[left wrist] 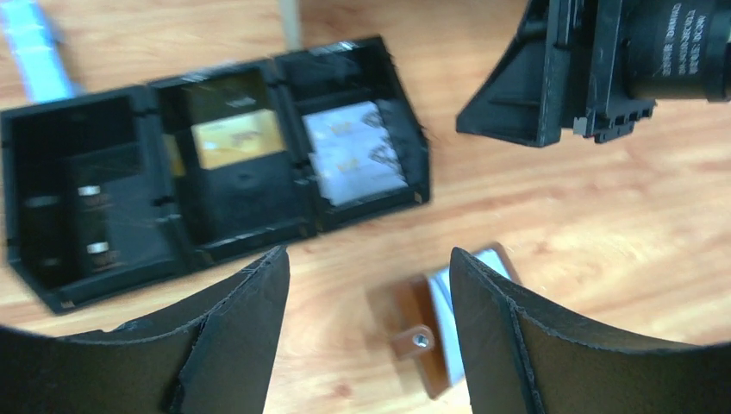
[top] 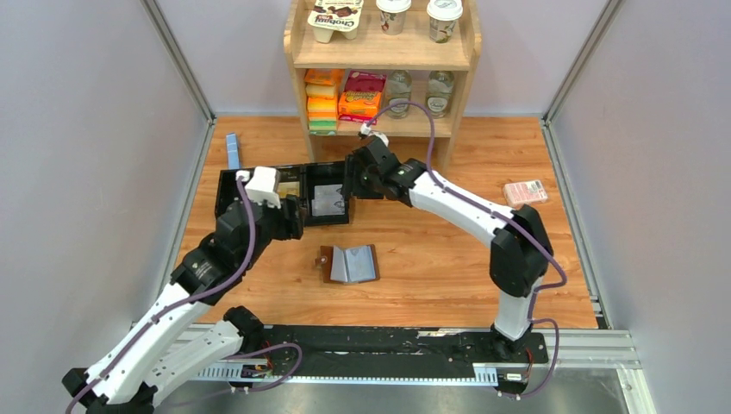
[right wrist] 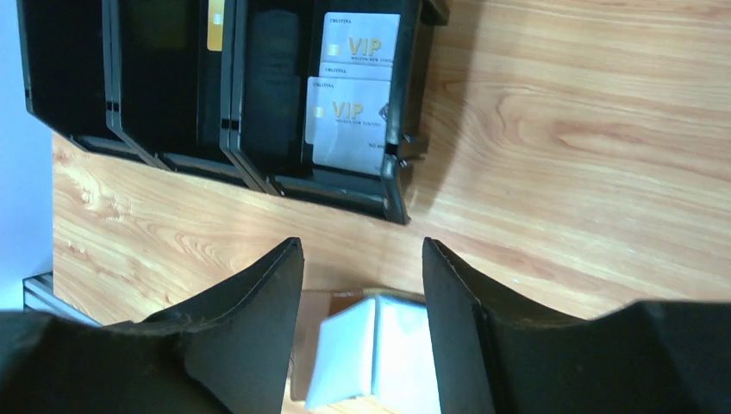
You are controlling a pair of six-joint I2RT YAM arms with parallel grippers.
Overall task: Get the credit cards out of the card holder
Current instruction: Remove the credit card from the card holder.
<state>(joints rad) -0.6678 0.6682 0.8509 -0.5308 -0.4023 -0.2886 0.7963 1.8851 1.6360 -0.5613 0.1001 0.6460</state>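
The card holder lies spread open on the wooden table, brown edging round a grey-blue inside; it also shows as the card holder and the card holder. Two silvery credit cards overlap in the right-hand compartment of the black tray, seen also as cards and cards. A gold card rests in the middle compartment. My right gripper hovers open at the tray's right end, nothing between its fingers. My left gripper is open and empty just in front of the tray.
A wooden shelf of snacks and bottles stands at the back. A narrow blue strip lies behind the tray's left end, a pink-red packet at the far right. Grey walls close in both sides.
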